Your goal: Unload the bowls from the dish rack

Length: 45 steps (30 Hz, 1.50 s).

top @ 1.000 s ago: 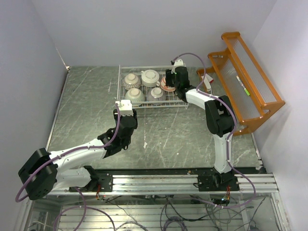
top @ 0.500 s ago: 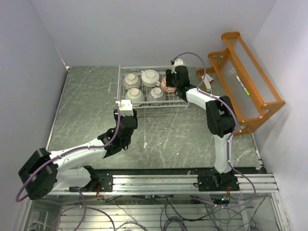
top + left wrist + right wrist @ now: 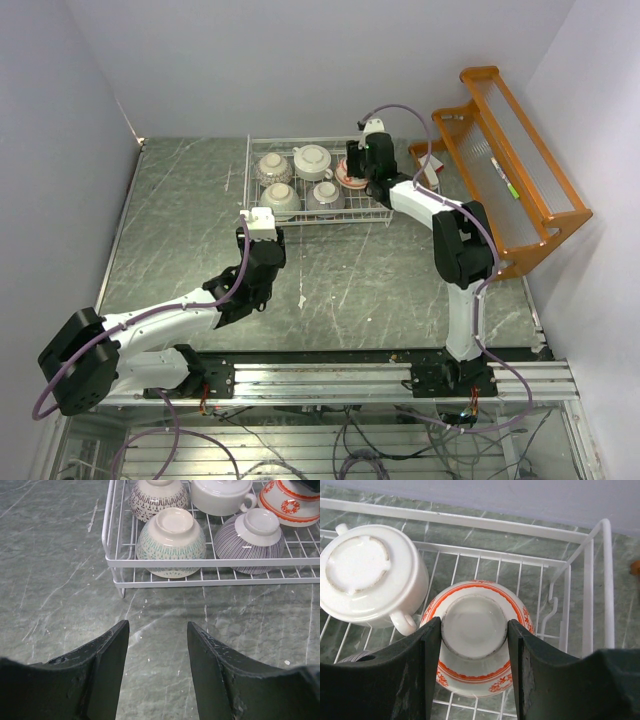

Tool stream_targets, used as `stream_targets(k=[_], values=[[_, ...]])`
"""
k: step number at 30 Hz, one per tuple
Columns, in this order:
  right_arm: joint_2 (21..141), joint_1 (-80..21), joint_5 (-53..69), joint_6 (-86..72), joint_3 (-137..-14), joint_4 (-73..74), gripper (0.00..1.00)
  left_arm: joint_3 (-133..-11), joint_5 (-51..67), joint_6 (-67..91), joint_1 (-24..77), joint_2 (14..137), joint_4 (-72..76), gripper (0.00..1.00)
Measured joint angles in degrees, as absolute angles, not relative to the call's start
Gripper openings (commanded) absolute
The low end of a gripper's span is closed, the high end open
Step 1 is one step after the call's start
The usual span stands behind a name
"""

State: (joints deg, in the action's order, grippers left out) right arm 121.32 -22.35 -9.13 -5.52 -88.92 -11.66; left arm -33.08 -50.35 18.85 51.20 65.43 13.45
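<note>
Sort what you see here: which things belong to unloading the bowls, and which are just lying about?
Job: dish rack; red-patterned bowl, in the right pincer; white handled bowl; green-dotted bowl; purple-striped bowl; brown-patterned bowl.
Lying about: orange shelf; marker on it.

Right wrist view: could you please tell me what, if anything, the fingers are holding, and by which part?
The right gripper holds the upturned red-patterned bowl by its raised foot ring, a finger on each side; the bowl is within the dish rack.
</note>
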Motion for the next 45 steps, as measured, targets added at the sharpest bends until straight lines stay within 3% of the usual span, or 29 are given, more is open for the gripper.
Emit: stream_targets(k=[10, 22, 32, 45], values=[[116.8, -22.3, -9.8, -5.5, -87.7, -11.7, 0.0, -33.1, -50.2, 18.9, 51.2, 65.1, 13.5, 0.61], [101.5, -22.4, -8.4, -8.8, -75.4, -13.9, 0.0, -33.1, -45.3, 18.6, 50.7, 65.2, 13.6, 0.67], [84.4, -22.9, -5.8, -14.6, -57.7, -16.2, 0.0, -32.2, -28.6, 18.9, 48.0, 64.9, 18.7, 0.71], [69.1, -23.0, -0.2, -21.9, -44.0, -19.9, 0.0, -26.1, 5.0, 28.4, 37.8, 68.8, 37.3, 0.82]])
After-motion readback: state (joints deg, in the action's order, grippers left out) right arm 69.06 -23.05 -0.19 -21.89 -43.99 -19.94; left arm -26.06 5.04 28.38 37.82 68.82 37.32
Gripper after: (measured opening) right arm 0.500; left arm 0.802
